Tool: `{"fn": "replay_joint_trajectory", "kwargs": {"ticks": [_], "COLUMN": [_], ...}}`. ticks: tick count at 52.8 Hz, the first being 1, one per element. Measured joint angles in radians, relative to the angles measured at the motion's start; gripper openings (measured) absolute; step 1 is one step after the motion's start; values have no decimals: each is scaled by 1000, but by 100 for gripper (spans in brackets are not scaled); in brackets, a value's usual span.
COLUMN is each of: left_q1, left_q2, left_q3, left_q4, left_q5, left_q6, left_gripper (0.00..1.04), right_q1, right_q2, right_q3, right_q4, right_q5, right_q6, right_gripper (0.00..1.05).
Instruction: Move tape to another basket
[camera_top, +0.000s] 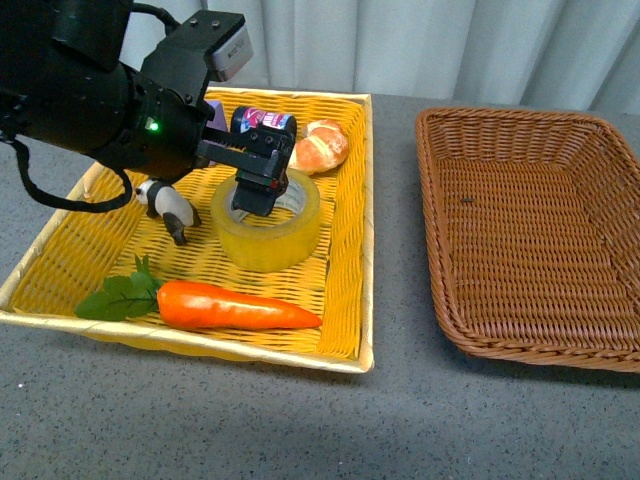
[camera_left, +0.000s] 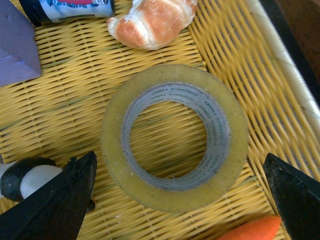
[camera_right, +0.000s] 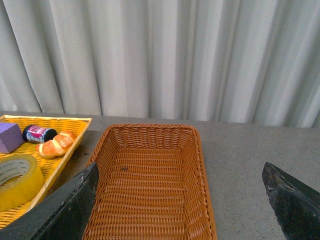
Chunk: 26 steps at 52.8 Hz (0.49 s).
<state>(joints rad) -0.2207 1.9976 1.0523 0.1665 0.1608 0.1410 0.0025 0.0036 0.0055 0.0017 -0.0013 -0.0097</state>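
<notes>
The tape (camera_top: 285, 240), a yellow roll, lies flat in the yellow tray (camera_top: 70, 260) on the left. My left gripper (camera_top: 258, 195) hangs just above the roll with its jaws open. In the left wrist view the tape (camera_left: 237, 142) lies between the spread fingers of the left gripper (camera_left: 179, 155), which touch nothing. The brown wicker basket (camera_top: 432, 230) stands empty on the right. My right gripper (camera_right: 180, 167) is open and empty in front of the basket (camera_right: 150, 195). It is out of the front view. The tape (camera_right: 17, 182) also shows in the right wrist view.
The yellow tray also holds a carrot (camera_top: 235, 306), a bread roll (camera_top: 322, 146), a small dark bottle (camera_top: 264, 122), a black-and-white toy animal (camera_top: 172, 208) and a purple block (camera_left: 15, 50). Grey tabletop (camera_top: 395, 250) separates tray and basket. A curtain (camera_right: 160, 55) hangs behind.
</notes>
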Motion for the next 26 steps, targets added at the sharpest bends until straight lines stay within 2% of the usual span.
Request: {"fn": "replay_joint_trajectory", "kwargs": {"ticks": [26], "left_q1": [48], "left_q2": [180], "left_q3": [213], "left_q4": [-109], "left_q5": [-45], "left_q6": [36], "left_gripper": [98], "right_q1": [0], "right_q2": [0], "right_q3": [0], "right_q4": [0], "right_q5": [0], "right_q6": [0], "right_gripper": [96]}}
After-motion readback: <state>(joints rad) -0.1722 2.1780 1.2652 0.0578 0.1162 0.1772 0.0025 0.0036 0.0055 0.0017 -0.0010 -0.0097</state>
